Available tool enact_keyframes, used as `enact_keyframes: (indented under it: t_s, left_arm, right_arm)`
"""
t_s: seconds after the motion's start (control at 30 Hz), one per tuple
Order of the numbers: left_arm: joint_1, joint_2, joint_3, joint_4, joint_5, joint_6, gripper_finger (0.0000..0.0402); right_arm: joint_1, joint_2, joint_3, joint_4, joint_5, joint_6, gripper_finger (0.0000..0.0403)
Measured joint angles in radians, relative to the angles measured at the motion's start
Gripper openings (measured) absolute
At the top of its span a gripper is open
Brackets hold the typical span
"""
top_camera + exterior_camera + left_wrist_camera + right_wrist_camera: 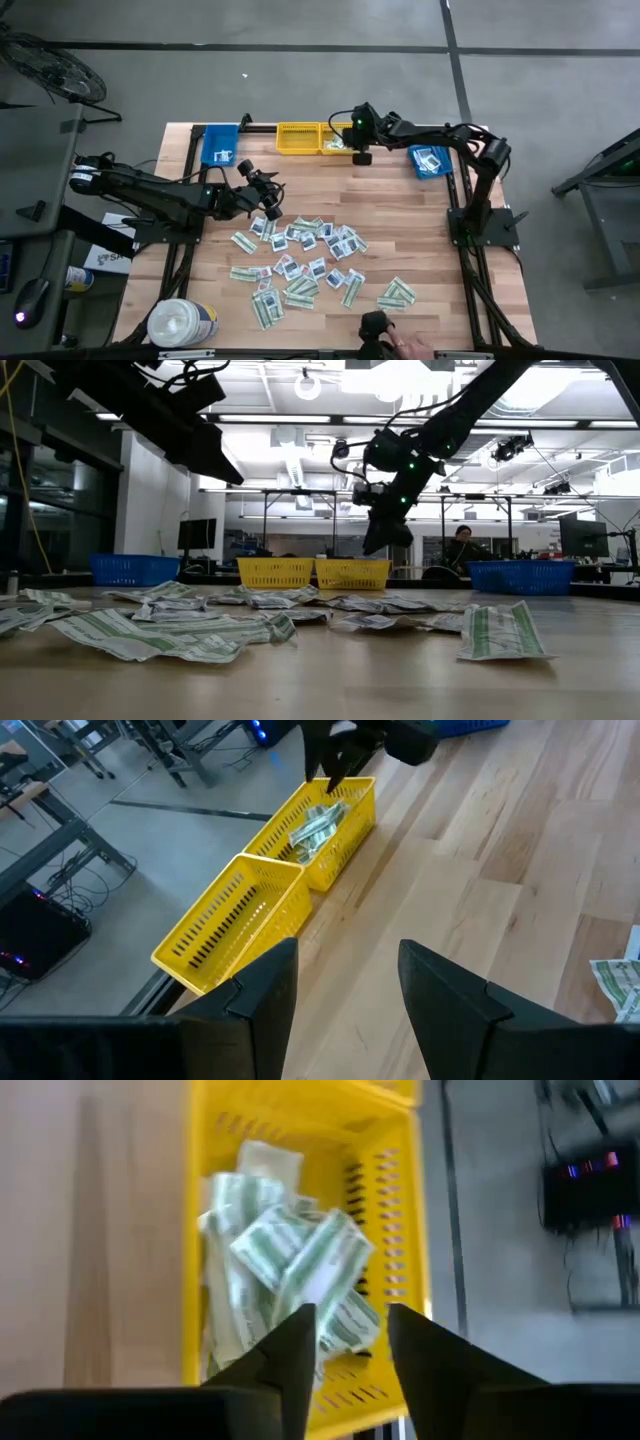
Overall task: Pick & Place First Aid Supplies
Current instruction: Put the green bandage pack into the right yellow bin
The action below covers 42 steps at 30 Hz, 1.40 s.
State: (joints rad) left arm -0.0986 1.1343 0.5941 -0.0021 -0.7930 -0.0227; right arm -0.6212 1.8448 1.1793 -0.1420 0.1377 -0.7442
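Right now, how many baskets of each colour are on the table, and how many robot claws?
Yellow bins: 2
Blue bins: 2
Robot claws: 2, the left claw and the right claw
Total: 6

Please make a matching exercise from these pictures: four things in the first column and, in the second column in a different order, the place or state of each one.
1. right gripper
2. left gripper
3. white tub
4. left yellow bin

a. empty
b. near-left table corner
c. over the right yellow bin that holds green-white packets
d. open, beside the packet pile

Pairs: 1-c, 2-d, 3-b, 4-a
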Motion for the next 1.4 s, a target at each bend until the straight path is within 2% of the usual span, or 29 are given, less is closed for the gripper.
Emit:
enact_keyframes:
  t_s: [0.13, 0.43, 0.53, 0.67, 0.77, 0.87, 1.07, 1.23, 1.4]
  left_arm:
    - [0.000, 0.000, 0.000, 0.000, 0.001, 0.000, 0.0172]
    - [0.000, 0.000, 0.000, 0.000, 0.017, 0.000, 0.0172]
    - [0.000, 0.000, 0.000, 0.001, 0.017, 0.000, 0.0172]
    - [0.000, 0.000, 0.000, 0.002, 0.017, 0.000, 0.0172]
    - [0.000, 0.000, 0.000, 0.002, 0.017, 0.000, 0.0172]
    - [0.000, 0.000, 0.000, 0.002, 0.017, 0.000, 0.0172]
    - [0.000, 0.000, 0.000, 0.002, 0.019, 0.000, 0.0172]
    - [0.000, 0.000, 0.000, 0.002, 0.019, 0.000, 0.0172]
    - [0.000, 0.000, 0.000, 0.002, 0.019, -0.001, 0.0172]
  right_arm:
    - [0.000, -0.056, 0.000, -0.042, -0.005, 0.134, 0.0149]
    - [0.043, -0.203, 0.000, -0.349, -0.235, 0.277, 0.0150]
    - [0.076, -0.211, 0.000, -0.439, -0.284, 0.403, 0.0145]
    - [0.105, -0.210, -0.003, -0.584, -0.426, 0.646, 0.0142]
    - [0.128, -0.212, -0.052, -0.623, -0.557, 0.757, 0.0142]
    - [0.169, -0.215, -0.155, -0.577, -0.621, 0.801, 0.0142]
    - [0.234, -0.215, -0.353, -0.384, -0.666, 0.900, 0.0142]
    - [0.281, -0.215, -0.445, -0.198, -0.713, 1.010, 0.0142]
    - [0.327, -0.216, -0.493, -0.116, -0.719, 1.081, 0.0142]
